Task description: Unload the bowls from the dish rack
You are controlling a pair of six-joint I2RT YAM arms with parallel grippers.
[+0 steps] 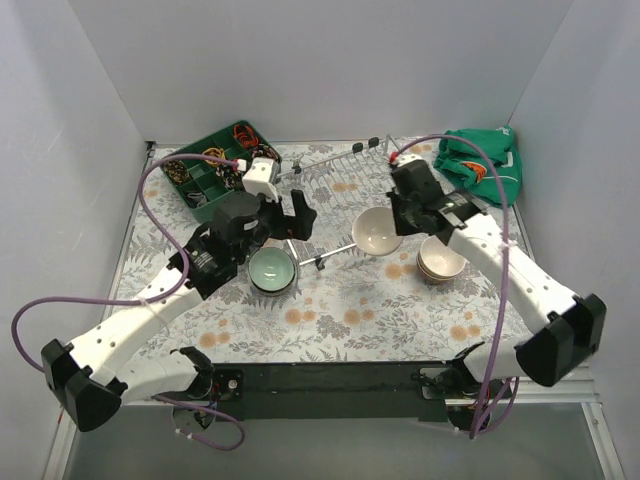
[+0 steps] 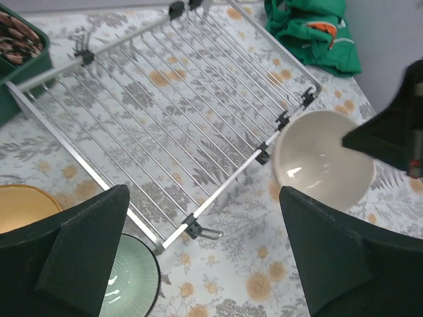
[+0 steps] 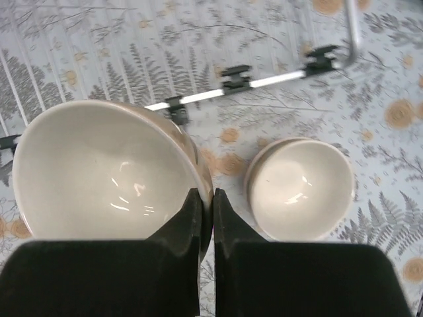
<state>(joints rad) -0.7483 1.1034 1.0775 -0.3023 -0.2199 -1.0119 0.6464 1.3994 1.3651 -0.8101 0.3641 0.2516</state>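
Note:
The dish rack [image 1: 330, 180] [image 2: 172, 112] lies flat at the back of the table, and no bowl shows on its bars. My right gripper [image 3: 206, 198] [image 1: 400, 215] is shut on the rim of a beige bowl [image 3: 99, 172] [image 1: 377, 232] [image 2: 324, 165], held over the rack's front edge. A stack of beige bowls [image 1: 440, 262] [image 3: 301, 185] stands to the right of it. My left gripper [image 2: 203, 198] [image 1: 283, 225] hangs open over the rack's near corner, holding nothing. A mint-green bowl [image 1: 272, 268] [image 2: 132, 284] with a dark rim around it sits just below that gripper. A tan bowl [image 2: 20, 208] lies to its left.
A green compartmented tray [image 1: 215, 165] with small parts stands at the back left, touching the rack's far corner. A crumpled green cloth [image 1: 480, 165] [image 2: 310, 33] lies at the back right. White walls close in the floral-print table on three sides.

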